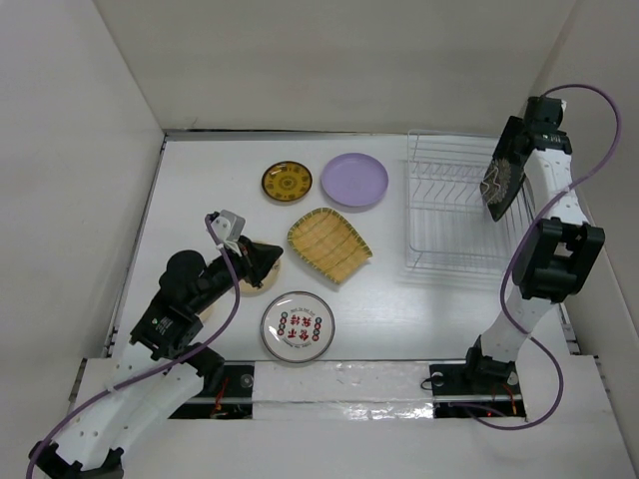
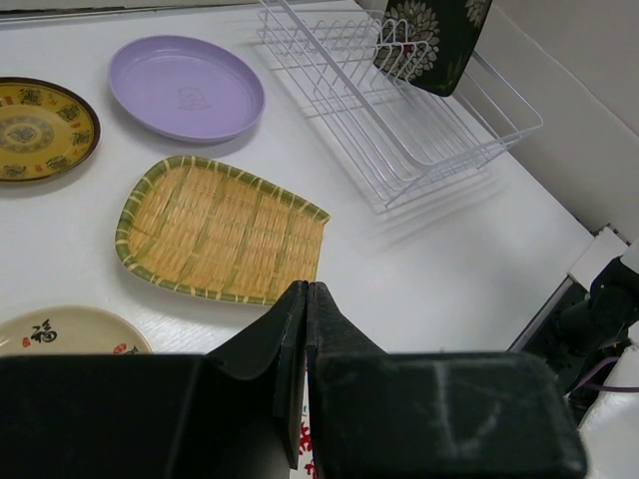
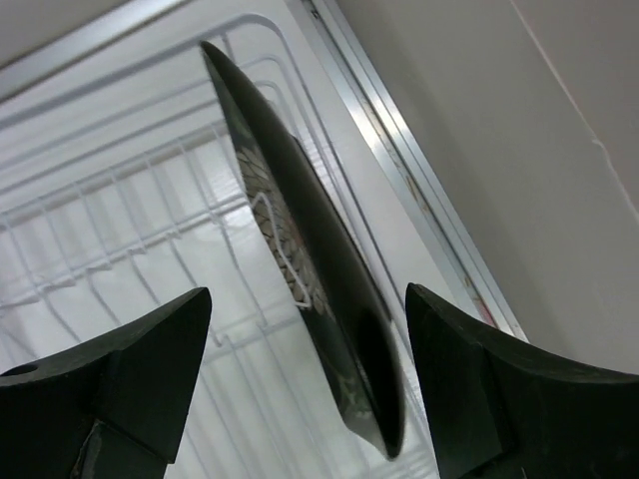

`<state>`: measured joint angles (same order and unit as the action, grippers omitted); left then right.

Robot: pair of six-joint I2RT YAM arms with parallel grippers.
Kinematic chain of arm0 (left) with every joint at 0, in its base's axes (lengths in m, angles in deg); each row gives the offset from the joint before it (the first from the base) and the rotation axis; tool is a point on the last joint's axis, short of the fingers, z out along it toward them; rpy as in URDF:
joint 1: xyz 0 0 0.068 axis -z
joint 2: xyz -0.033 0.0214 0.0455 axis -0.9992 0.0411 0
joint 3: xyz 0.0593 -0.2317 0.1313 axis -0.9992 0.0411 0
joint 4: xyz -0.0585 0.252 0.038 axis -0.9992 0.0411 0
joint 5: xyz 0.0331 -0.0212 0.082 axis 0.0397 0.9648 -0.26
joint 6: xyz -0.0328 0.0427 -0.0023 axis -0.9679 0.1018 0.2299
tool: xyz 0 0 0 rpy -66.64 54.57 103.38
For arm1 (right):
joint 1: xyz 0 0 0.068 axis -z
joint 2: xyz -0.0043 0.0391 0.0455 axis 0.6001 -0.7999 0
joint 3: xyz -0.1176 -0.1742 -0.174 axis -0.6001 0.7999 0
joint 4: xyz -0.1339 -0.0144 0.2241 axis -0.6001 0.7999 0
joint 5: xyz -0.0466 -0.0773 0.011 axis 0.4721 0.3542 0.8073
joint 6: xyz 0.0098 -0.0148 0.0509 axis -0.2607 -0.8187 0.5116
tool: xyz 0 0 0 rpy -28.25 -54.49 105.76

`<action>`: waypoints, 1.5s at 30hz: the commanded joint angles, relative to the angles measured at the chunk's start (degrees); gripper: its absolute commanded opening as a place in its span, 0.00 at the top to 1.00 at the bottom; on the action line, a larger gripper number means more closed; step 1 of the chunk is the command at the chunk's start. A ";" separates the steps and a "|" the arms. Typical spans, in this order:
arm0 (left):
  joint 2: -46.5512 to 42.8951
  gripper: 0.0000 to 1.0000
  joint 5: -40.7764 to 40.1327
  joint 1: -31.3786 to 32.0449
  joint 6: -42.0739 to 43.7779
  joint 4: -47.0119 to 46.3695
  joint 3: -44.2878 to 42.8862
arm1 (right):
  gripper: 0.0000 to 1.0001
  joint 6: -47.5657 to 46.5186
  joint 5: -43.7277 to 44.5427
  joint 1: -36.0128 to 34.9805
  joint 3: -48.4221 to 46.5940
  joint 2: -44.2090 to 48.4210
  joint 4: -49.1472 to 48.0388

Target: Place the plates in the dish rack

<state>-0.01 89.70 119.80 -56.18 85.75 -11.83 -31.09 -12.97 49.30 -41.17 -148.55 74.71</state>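
Note:
A dark plate with a pale flower pattern (image 1: 501,180) stands on edge at the right end of the white wire dish rack (image 1: 449,205). My right gripper (image 1: 515,150) is open, with a jaw on each side of that plate (image 3: 300,230) and not touching it. On the table lie a brown-and-yellow plate (image 1: 287,183), a lavender plate (image 1: 354,181), a yellow ribbed squarish plate (image 1: 329,244), a white plate with red characters (image 1: 298,326) and a cream plate (image 1: 255,287). My left gripper (image 1: 272,254) is shut and empty, high above the cream plate (image 2: 60,334).
White walls close in the table on the left, back and right. The rack (image 2: 399,130) sits close to the right wall. The arm bases and cables line the near edge (image 1: 339,384).

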 commanded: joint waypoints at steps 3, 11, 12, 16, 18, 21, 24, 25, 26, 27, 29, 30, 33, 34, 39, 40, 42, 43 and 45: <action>-0.64 1.00 0.06 0.27 0.50 -1.85 -1.77 | 0.17 -1.79 3.29 0.67 3.30 2.83 -1.38; -0.47 1.00 0.24 0.27 0.50 -2.20 -1.76 | 0.64 -1.70 3.88 -1.17 11.12 6.86 -11.13; -0.38 1.00 0.50 0.27 0.59 -2.37 -1.76 | 0.75 -1.45 5.29 -1.18 12.87 8.17 -11.67; -0.21 1.00 0.94 0.27 0.33 -2.64 -1.68 | 0.88 -0.74 5.75 -1.70 17.45 11.34 -16.49; 0.14 1.00 1.11 0.27 0.42 -2.73 -1.59 | 0.97 -0.91 6.80 -1.70 20.87 13.63 -19.47; 0.76 1.00 0.85 0.27 0.33 -2.38 -1.76 | 1.00 -2.58 6.28 -1.70 26.23 16.97 -25.08; 1.20 1.00 0.68 0.27 0.33 -2.29 -1.76 | 1.00 -3.63 6.72 -2.31 33.06 21.08 -32.46; 1.38 1.00 1.11 0.27 0.33 -2.37 -1.76 | 1.00 -3.99 7.85 -2.32 34.76 22.15 -33.81; 1.55 1.00 1.11 0.27 0.33 -2.38 -1.76 | 1.00 -4.17 11.25 -2.84 36.25 23.12 -36.34; 1.81 1.00 1.29 0.27 0.33 -2.46 -1.76 | 1.00 -4.25 11.81 -2.85 38.96 24.87 -39.59; 2.17 1.00 1.47 0.27 0.41 -2.46 -1.76 | 1.00 -4.78 14.77 -2.85 41.62 26.64 -43.21; 2.26 1.00 1.47 0.27 0.24 -2.46 -1.76 | 1.00 -4.78 15.32 -2.85 42.59 27.43 -46.27; 2.34 1.00 1.38 0.27 0.24 -2.46 -1.68 | 1.00 -4.87 16.82 -3.37 45.40 29.37 -51.91; 2.34 1.00 1.29 0.27 0.15 -2.38 -1.76 | 1.00 -4.70 17.00 -3.37 45.84 29.28 -53.06; 2.69 1.00 0.94 0.27 0.24 -2.46 -1.68 | 1.00 -4.61 21.56 -4.51 47.25 27.17 -60.25; 2.87 1.00 0.85 0.27 0.24 -2.46 -1.68 | 1.00 -4.96 21.83 -4.52 47.69 26.91 -61.93; 3.40 1.00 0.85 0.27 0.33 -2.55 -1.76 | 1.00 -5.83 23.06 -5.13 47.78 25.86 -64.92; 3.49 1.00 0.59 0.27 0.42 -2.46 -1.76 | 1.00 -6.45 23.58 -5.65 47.78 25.24 -66.15; 3.31 1.00 0.50 0.27 0.33 -2.73 -1.76 | 1.00 -8.11 24.12 -5.66 47.26 23.32 -68.44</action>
<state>3.23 90.14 119.80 -56.18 85.64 -11.83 -37.08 4.69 44.19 8.10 -124.97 25.49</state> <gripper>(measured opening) 0.003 0.230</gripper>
